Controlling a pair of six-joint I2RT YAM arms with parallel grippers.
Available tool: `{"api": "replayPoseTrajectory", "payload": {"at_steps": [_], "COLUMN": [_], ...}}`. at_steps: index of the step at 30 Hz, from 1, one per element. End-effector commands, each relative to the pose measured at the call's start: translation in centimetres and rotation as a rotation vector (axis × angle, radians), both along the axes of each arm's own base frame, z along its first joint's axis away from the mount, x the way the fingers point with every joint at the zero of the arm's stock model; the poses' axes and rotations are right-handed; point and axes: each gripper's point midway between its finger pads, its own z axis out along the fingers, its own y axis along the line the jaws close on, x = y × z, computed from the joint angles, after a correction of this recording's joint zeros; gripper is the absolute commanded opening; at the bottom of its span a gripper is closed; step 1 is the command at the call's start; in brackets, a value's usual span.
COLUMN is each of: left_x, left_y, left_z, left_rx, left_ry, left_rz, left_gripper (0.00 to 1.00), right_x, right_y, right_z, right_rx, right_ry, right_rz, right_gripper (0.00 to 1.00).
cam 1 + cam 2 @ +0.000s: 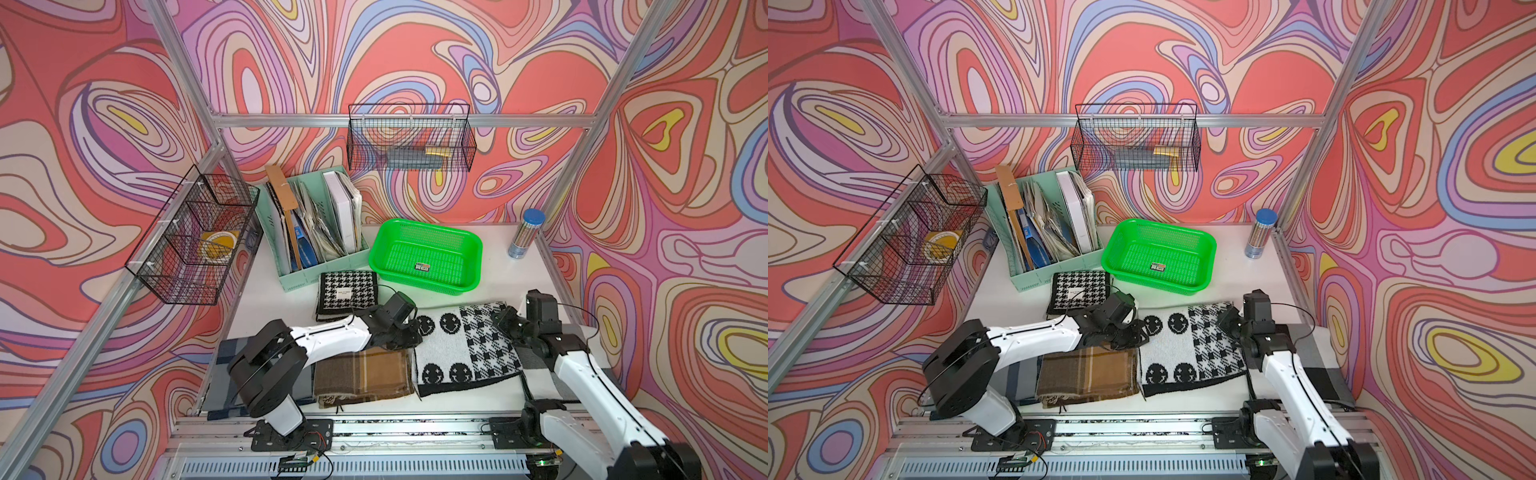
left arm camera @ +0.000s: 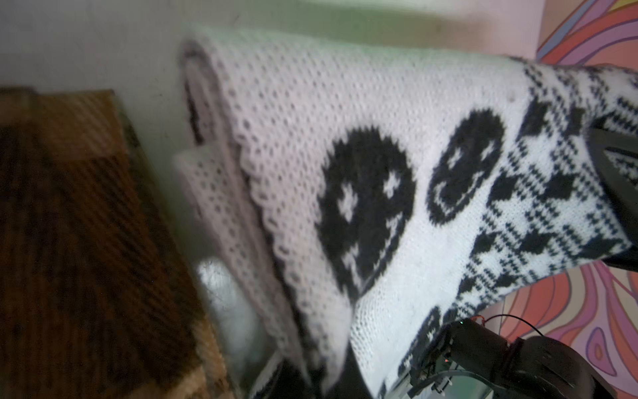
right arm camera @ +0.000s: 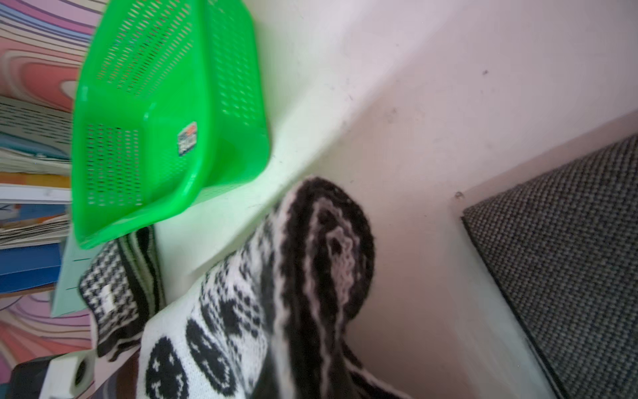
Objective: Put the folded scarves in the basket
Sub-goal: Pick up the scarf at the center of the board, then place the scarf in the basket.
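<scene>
The folded scarf (image 1: 461, 345) is black and white knit with smiley faces and a check pattern, and it lies at the front middle of the white table in both top views. My left gripper (image 1: 415, 332) is shut on its left edge. My right gripper (image 1: 500, 318) is shut on its far right corner. In the left wrist view the scarf's (image 2: 345, 138) layered edge runs down into the jaws. In the right wrist view its bunched black edge (image 3: 310, 276) runs into the jaws. The bright green basket (image 1: 476, 257) stands just behind the scarf, with only a small label inside.
A houndstooth scarf (image 1: 345, 293) lies left of the basket. A brown plaid one (image 1: 361, 374) lies under my left arm and a grey one (image 1: 536, 370) under my right. At the back stand a mint file holder (image 1: 316, 224) and a blue-capped tube (image 1: 525, 235). Black wire baskets (image 1: 409, 137) hang on the frame.
</scene>
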Motion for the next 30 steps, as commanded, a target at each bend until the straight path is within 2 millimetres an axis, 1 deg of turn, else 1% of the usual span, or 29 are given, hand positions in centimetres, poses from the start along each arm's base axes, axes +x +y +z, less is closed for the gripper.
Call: {"api": "replayPoseTrajectory", "payload": {"at_steps": [1,4,6,8,10,12,15,19,22,25,27,30], "left_x": [0.4,0.9,1.3,1.9,2.6,3.7,5.6,8.6,11.5,14.6,16.5,19.2], "left_y": [-1.5,-1.3,-1.3,-0.9,0.0,0.8,1.9,2.7,3.3,4.0,4.3,4.7], "left_z": [5.0,7.6,9.4,10.9,11.8,12.8,14.0,16.1,17.3,17.9,18.0,18.7], "left_rx": [-0.124,-0.108,-0.113,-0.095,-0.049,-0.025,-0.007,0.045,0.096,0.145,0.173,0.211], "left_ry": [-0.119,-0.169,-0.208,-0.249,-0.285,-0.315,-0.333,-0.384,-0.412,-0.451,-0.461,-0.476], "left_rz": [-0.06,-0.072,-0.077,-0.069,-0.047,-0.028,-0.006,0.001,0.012,0.043,0.048,0.05], "left_gripper": [0.0,0.0,0.0,0.0,0.0,0.0,0.0,0.0,0.0,0.0,0.0,0.0], "right_x": [-0.2,0.0,0.5,1.2,2.0,3.0,5.2,8.6,10.9,12.9,14.1,16.1], "right_y": [1.1,1.3,1.4,1.3,1.2,1.1,1.2,1.9,2.5,2.5,2.7,3.6], "right_z": [3.0,6.0,8.0,9.4,10.6,11.6,13.0,15.0,16.0,16.3,16.2,15.3], "right_rx": [0.076,0.091,0.092,0.091,0.09,0.109,0.165,0.222,0.242,0.234,0.228,0.265], "right_ry": [-0.094,-0.152,-0.188,-0.211,-0.226,-0.238,-0.262,-0.314,-0.332,-0.335,-0.324,-0.288], "right_rz": [0.03,0.035,0.04,0.038,0.026,0.002,-0.028,-0.014,0.009,0.011,0.017,0.023], "right_gripper": [0.0,0.0,0.0,0.0,0.0,0.0,0.0,0.0,0.0,0.0,0.0,0.0]}}
